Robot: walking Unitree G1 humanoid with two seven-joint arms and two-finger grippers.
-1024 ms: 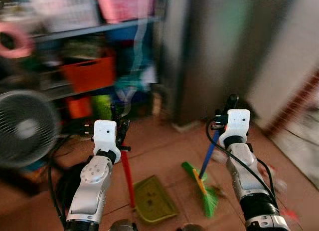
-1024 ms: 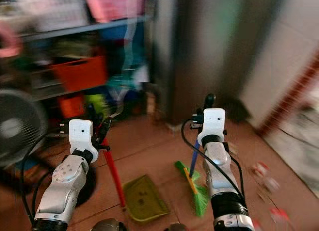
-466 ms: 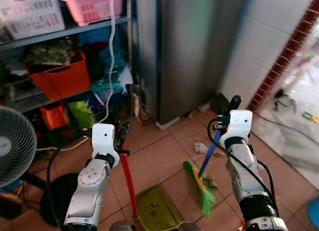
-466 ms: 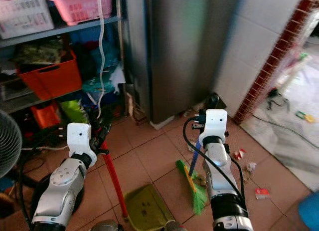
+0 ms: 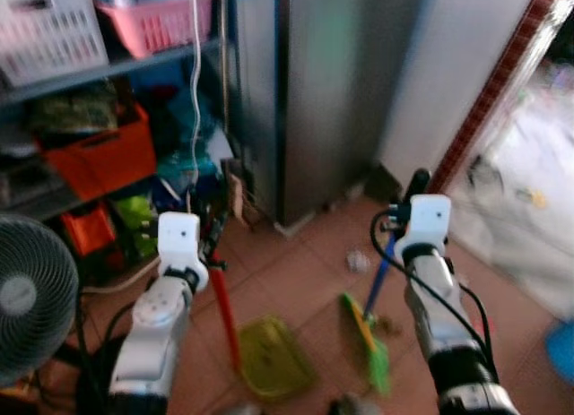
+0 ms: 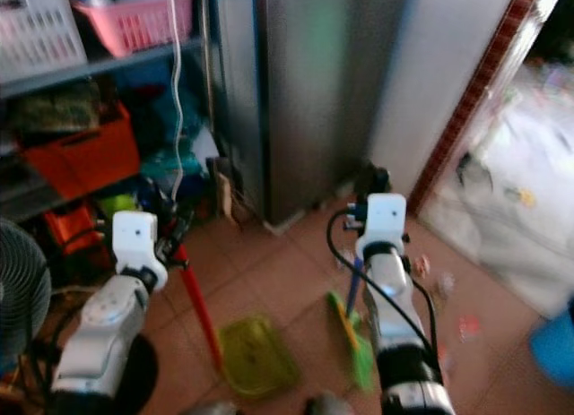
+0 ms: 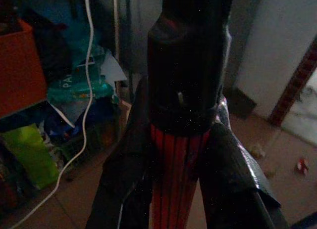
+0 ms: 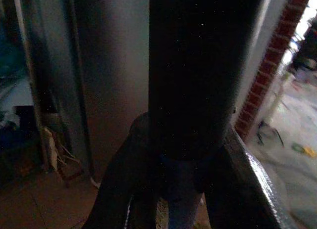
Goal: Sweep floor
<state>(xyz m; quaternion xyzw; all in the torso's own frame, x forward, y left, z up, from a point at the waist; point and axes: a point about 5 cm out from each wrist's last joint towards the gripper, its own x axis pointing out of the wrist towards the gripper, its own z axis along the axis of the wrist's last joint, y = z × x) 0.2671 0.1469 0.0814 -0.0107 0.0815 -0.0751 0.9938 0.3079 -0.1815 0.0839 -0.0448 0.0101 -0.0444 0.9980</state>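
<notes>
The broom (image 5: 369, 330), green-bristled on a blue handle, stands with its head on the tiled floor (image 5: 296, 280) just in front of the robot, right of centre. The right gripper (image 8: 178, 155) is clamped round the top of that handle. Just left of it lies the yellow-green dustpan (image 5: 272, 357), flat on the tiles, its red handle (image 5: 224, 312) rising to the left gripper (image 7: 173, 140), whose fingers are closed on the red shaft.

Compared with half a second ago the whole view has swung and blurred, so the robot is turning or stepping; broom and dustpan hold the same places relative to the arms, carried along rather than swept. The litter (image 5: 358, 261) near the foot of the grey fridge (image 5: 332, 92) now sits beyond the broom head, slightly to the left, and more scraps (image 6: 466, 327) lie to the right towards the brick-edged doorway (image 5: 489, 92). That suggests positioning for a stroke, with no debris yet gathered into the pan. On the far left stand a fan (image 5: 31, 298) and cluttered shelves (image 5: 99, 74).
</notes>
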